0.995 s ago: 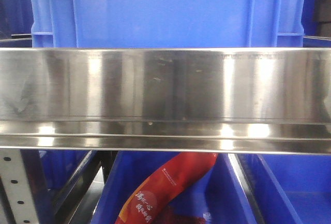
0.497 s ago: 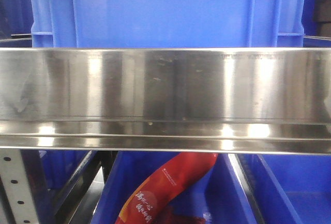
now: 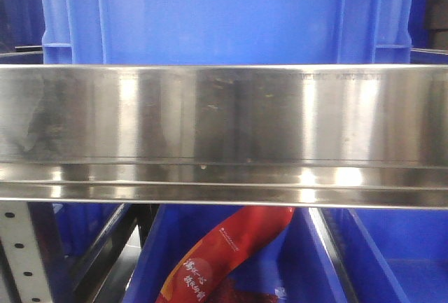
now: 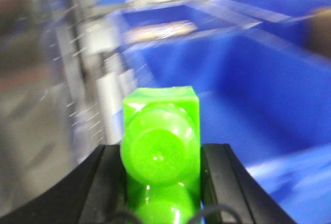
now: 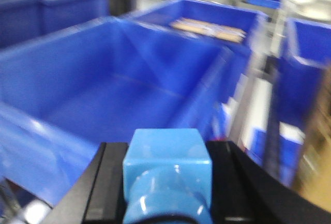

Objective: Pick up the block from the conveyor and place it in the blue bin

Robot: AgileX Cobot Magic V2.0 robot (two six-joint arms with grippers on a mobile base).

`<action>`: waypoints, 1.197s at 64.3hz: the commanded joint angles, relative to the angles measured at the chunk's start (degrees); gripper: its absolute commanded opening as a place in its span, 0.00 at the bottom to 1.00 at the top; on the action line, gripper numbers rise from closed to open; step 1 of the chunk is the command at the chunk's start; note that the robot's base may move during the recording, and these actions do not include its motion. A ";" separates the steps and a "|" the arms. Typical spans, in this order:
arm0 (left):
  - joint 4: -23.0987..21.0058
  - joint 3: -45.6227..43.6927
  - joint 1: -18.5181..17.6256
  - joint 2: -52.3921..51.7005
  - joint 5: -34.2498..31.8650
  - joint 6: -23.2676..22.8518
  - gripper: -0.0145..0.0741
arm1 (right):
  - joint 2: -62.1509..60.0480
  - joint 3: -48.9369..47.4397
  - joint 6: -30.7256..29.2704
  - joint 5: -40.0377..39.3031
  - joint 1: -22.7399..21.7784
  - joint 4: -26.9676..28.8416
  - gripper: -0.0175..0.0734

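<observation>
A large blue bin (image 5: 119,79) fills the right wrist view, open and just beyond the right claw (image 5: 166,182), while the same blue bin (image 4: 269,84) lies ahead and to the right of the left claw (image 4: 161,182). The left claw is clamped on a green block (image 4: 161,151) and the right claw on a light blue block (image 5: 167,172), both clear of the conveyor, which is out of sight. Both wrist views are blurred, so the likely risk is a release mistimed over a rim, letting a block bounce outside.
</observation>
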 commanded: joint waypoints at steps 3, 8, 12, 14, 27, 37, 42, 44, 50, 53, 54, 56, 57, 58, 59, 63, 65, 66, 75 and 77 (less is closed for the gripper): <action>-0.45 -7.18 -5.74 7.43 -0.30 0.35 0.04 | 7.89 -6.93 -0.16 -2.18 4.21 0.20 0.02; -0.11 -11.02 -8.67 12.10 -0.30 0.35 0.04 | 12.43 -10.51 -0.16 -2.18 6.57 0.20 0.02; -0.11 -12.89 -9.72 15.73 -0.30 0.35 0.04 | 16.87 -13.46 -0.16 -2.18 7.82 0.20 0.02; -0.11 -13.71 -10.14 17.23 -0.30 0.35 0.04 | 18.58 -14.36 -0.16 -2.18 8.15 0.20 0.02; -0.11 -15.36 -10.17 27.27 -2.07 0.35 0.04 | 29.69 -16.67 -0.16 -2.56 8.40 0.20 0.02; -0.11 -15.36 -10.17 31.55 -2.54 0.35 0.04 | 34.67 -16.67 -0.16 -3.01 8.40 0.20 0.05; -0.11 -15.36 -10.17 32.92 -2.43 0.35 0.08 | 36.11 -16.67 -0.16 -3.01 8.40 0.20 0.15; -0.11 -15.52 -10.17 33.27 -2.43 0.35 0.11 | 36.34 -16.67 -0.16 -3.01 8.40 0.20 0.21; -0.45 -15.51 -10.17 33.86 -2.30 0.35 0.28 | 36.74 -16.67 -0.16 -3.01 8.40 0.20 0.43; -0.11 -15.51 -10.17 33.86 -2.17 0.35 0.38 | 36.60 -16.67 -0.16 -3.01 8.40 0.20 0.55; -0.11 -15.51 -10.17 33.86 -2.17 0.35 0.42 | 36.62 -16.67 -0.16 -3.01 8.40 0.20 0.57; -0.11 -15.51 -10.17 33.86 -2.17 0.35 0.50 | 36.41 -16.67 -0.16 -3.01 8.40 0.20 0.64; -0.11 -15.51 -10.17 33.86 -2.17 0.35 0.54 | 36.22 -16.67 -0.16 -3.01 8.40 0.20 0.66; -0.11 -15.65 -10.17 33.86 -2.17 0.35 0.59 | 36.10 -16.67 -0.16 -3.01 8.40 0.20 0.68; -0.11 -15.76 -10.17 33.86 -2.05 0.35 0.63 | 36.09 -16.67 -0.16 -3.01 8.40 0.20 0.70; -0.11 -16.02 -10.17 33.86 -2.04 0.35 0.81 | 35.44 -16.67 -0.16 -3.01 8.40 0.20 0.73; -0.45 -16.26 -10.17 33.86 -1.90 0.35 0.87 | 35.29 -16.67 -0.16 -3.01 8.40 0.20 0.73; -0.45 -16.40 -10.17 33.74 -1.90 0.35 0.87 | 34.85 -16.67 -0.16 -3.01 8.40 0.20 0.72; -0.45 -18.35 -10.17 32.69 1.18 0.35 0.72 | 32.33 -16.67 -0.16 -2.48 8.40 0.31 0.58; -0.45 -18.65 -10.17 32.23 2.13 0.35 0.68 | 31.66 -16.67 -0.16 -2.34 8.40 0.31 0.52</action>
